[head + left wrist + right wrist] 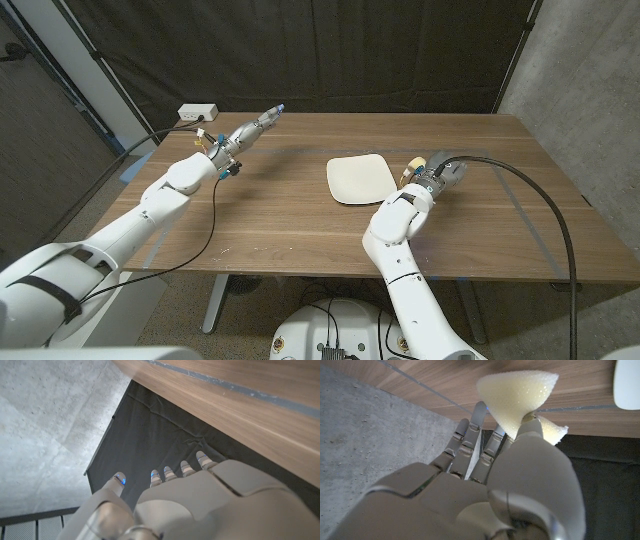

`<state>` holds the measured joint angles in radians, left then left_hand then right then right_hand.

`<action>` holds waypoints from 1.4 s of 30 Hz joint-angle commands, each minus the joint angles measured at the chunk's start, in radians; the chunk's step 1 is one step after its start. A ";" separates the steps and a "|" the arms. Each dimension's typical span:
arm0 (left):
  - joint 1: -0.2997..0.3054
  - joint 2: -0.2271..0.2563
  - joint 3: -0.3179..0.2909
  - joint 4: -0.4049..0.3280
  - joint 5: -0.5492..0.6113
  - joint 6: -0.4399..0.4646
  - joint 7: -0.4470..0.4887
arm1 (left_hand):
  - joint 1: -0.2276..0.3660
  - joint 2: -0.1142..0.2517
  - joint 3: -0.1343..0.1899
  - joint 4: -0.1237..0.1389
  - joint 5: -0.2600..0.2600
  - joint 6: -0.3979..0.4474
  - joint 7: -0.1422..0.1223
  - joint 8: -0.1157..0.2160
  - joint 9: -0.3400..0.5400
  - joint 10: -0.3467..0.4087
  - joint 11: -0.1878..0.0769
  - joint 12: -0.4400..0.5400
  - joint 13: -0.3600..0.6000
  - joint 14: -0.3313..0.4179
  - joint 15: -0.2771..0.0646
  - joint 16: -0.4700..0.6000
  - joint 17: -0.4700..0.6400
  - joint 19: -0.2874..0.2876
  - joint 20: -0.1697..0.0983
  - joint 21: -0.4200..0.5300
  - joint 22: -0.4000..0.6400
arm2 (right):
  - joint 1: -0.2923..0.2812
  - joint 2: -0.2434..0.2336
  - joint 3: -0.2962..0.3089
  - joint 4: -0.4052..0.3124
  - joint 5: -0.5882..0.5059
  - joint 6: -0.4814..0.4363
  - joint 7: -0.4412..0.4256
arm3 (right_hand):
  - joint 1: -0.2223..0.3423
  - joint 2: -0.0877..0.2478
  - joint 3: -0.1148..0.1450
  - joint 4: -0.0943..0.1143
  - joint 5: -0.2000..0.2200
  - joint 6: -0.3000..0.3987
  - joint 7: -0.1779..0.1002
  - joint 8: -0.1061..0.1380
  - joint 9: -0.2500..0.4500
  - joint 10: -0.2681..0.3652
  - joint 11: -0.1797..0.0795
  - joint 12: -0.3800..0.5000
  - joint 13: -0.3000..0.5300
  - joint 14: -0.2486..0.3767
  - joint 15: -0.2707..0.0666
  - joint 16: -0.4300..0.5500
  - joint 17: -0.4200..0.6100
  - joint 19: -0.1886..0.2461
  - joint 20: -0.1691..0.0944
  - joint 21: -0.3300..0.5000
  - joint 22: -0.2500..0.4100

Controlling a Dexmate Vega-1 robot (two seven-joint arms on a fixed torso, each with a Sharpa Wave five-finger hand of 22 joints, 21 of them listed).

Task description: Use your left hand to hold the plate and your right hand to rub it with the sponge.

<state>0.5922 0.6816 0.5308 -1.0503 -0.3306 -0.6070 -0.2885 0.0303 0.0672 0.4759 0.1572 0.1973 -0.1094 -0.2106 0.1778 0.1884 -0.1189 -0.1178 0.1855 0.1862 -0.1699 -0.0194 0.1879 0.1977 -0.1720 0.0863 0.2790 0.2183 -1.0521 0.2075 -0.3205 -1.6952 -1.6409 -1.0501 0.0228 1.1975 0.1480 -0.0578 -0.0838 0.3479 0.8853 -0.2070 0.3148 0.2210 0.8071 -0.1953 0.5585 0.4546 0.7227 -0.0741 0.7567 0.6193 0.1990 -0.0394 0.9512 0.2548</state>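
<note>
— Where's the plate (358, 179) right now?

— It lies flat on the wooden table (300, 225), a little right of centre, and nothing is touching it. My right hand (432, 170) hovers just beside its right edge.

— And the sponge?

— I've got the sponge (517, 397) pinched in the right hand; the wrist view shows the yellow foam squeezed to a waist between the fingers (470, 435) and the thumb, its wide end fanning out free. I judge that free end is the face I'd rub with, which is why I grip it low.

— What about the left hand?

— The left hand (250, 131) is up over the far left of the table, well apart from the plate, fingers extended and holding nothing. Since the plate isn't steadied yet, I'd say the hold has to come before any rubbing, or the plate may slide.
</note>
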 commanded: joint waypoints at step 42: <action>0.144 -0.011 -0.174 -0.111 -0.266 0.171 -0.173 | 0.010 -0.003 -0.009 -0.006 -0.003 -0.045 0.001 0.011 0.002 -0.037 0.008 0.008 0.002 -0.038 0.009 0.003 0.001 -0.084 0.015 0.004 0.003 | -0.053 -0.126 0.306 -0.189 1.054 0.864 0.174 | -0.630 0.067 -0.055 0.284 -0.060 -0.667 0.055 -0.129 -0.031 -0.635 0.139 -0.357 -0.266 -0.672 -0.014 -0.574 -0.353 -0.332 -0.021 -0.113 -0.073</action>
<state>0.7284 0.6754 0.3759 -1.1638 -0.5617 -0.4506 -0.4276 0.0381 0.0595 0.4691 0.1503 0.1973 -0.1503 -0.2053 0.1817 0.1883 -0.1443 -0.1112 0.1855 0.1862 -0.1717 -0.0068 0.1880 0.1951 -0.1718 0.0898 0.2821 0.2185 -1.0846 0.1722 -0.1576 -1.9228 -1.3982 -0.5363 0.3060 0.5923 0.2164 -0.1213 0.1988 0.2902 0.2245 -0.1538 0.1813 0.1905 0.1802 -0.0535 0.1997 0.1870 0.0553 -0.0356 0.1806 0.2705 -0.1281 -0.0303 0.8420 0.1795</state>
